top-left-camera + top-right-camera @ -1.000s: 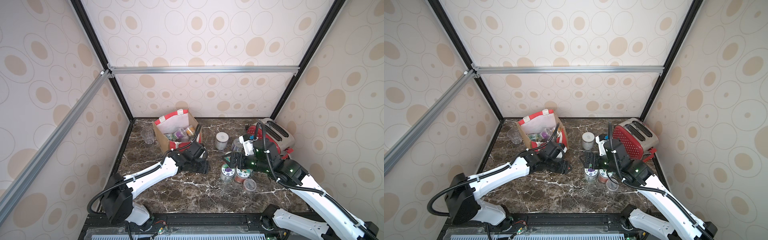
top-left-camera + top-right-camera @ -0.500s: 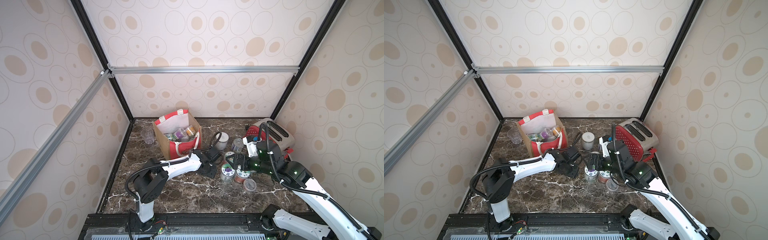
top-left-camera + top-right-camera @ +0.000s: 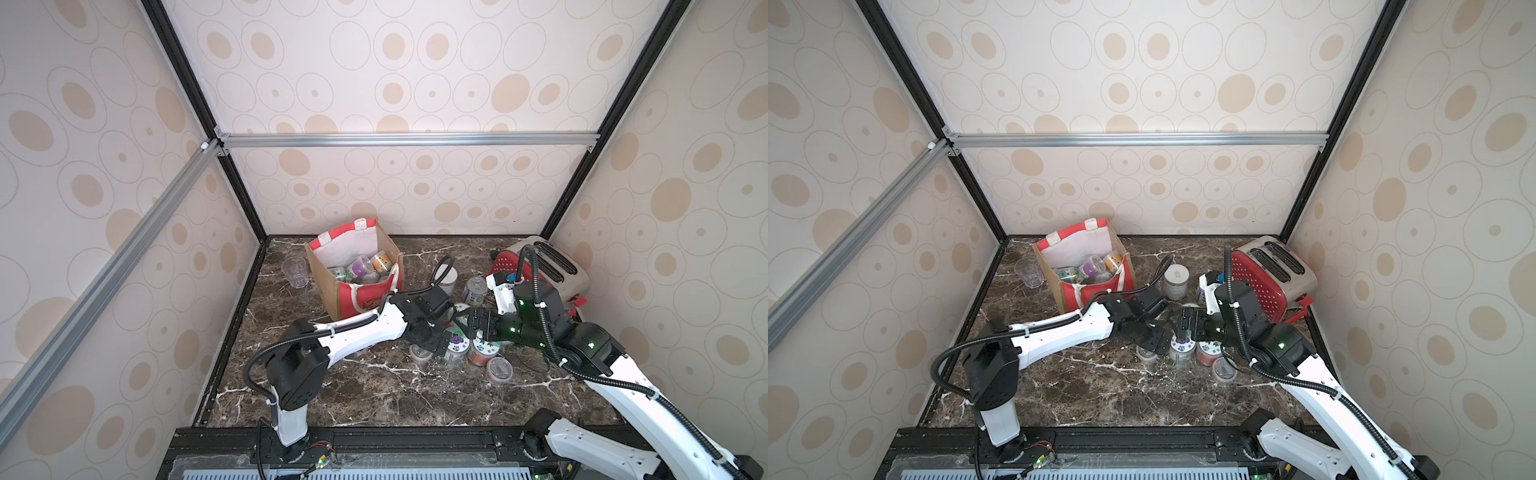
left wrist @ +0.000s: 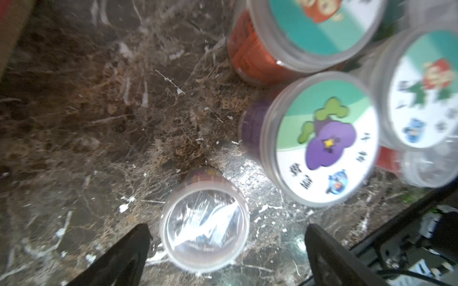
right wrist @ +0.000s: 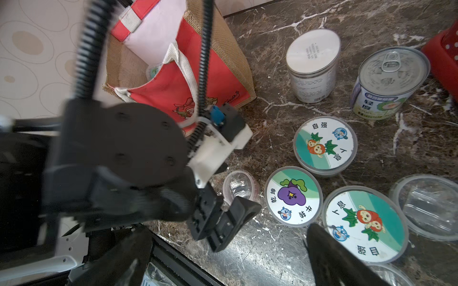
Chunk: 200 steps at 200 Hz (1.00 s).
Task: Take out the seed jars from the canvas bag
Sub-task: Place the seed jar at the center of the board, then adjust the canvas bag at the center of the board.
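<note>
Canvas bag [image 3: 357,286]: upright at the back of the desk [image 3: 374,399], mouth open, on the left arm's side. Several seed jars [image 3: 365,266] lie inside it.

Other jars stand out on the desk in a cluster beside the bag, among them a purple-sticker jar [image 4: 322,138] and a small clear-lidded cup [image 4: 204,222].

Left fingers [image 3: 434,347]: spread wide, low over the desk, one on each side of the cup. A gap shows on both sides and nothing is gripped.

Right fingers [image 3: 473,322]: likewise spread wide above the cluster, holding nothing.

A toaster [image 3: 540,270] stands in the back corner. A drinking glass [image 3: 295,272] stands just beside the bag, away from the cluster.
</note>
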Each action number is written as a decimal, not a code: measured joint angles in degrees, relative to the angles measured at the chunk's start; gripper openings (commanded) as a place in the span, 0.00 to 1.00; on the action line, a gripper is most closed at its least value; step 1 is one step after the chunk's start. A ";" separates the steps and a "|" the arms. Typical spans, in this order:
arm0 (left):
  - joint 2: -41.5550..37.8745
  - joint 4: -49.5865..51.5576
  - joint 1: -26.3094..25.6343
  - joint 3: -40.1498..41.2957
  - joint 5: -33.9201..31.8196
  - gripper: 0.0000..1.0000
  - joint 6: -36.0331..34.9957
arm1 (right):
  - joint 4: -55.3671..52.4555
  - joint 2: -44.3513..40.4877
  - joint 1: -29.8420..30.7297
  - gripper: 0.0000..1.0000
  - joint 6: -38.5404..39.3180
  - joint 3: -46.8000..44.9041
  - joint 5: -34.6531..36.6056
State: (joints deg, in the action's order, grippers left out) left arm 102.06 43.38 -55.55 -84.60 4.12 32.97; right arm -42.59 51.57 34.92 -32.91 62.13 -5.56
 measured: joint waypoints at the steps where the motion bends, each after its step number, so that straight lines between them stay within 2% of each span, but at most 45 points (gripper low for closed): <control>1: -0.37 0.26 0.00 -0.17 -0.13 0.98 -0.02 | -0.04 0.00 -0.02 1.00 0.00 0.00 0.02; 30: -8.15 5.42 0.81 -6.80 -2.56 0.98 -0.37 | -1.44 0.04 -0.15 1.00 -0.02 0.55 0.92; 51: -12.76 8.79 3.45 -13.29 -4.59 0.98 -1.40 | -2.03 0.90 -0.24 1.00 0.02 1.60 1.25; 70: -15.10 11.13 9.94 -18.86 -6.23 0.98 -3.54 | -1.60 2.64 -0.24 0.97 0.17 2.01 0.26; 92: -14.82 12.57 20.90 -24.65 -9.86 0.98 -7.41 | -0.76 6.19 -0.26 0.94 0.50 2.75 -2.78; 114: -11.89 12.55 31.19 -28.39 -13.11 0.98 -11.13 | 0.59 9.64 -0.26 0.92 0.92 3.52 -6.19; 134: -6.97 11.63 37.40 -31.52 -13.99 0.98 -14.14 | 1.44 11.39 -0.26 0.91 1.09 3.82 -8.66; 161: 2.08 10.58 42.73 -36.35 -11.30 0.98 -17.25 | 1.60 12.92 -0.22 0.90 1.55 4.81 -11.47; 200: 13.18 8.96 45.75 -39.69 -6.38 0.98 -22.10 | 1.75 14.93 -0.22 0.90 2.82 6.03 -13.97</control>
State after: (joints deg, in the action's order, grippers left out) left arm 115.24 52.34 -9.80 -124.29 -2.26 10.87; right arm -40.84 66.50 34.70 -30.09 68.16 -19.53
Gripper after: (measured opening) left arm 0.984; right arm 0.902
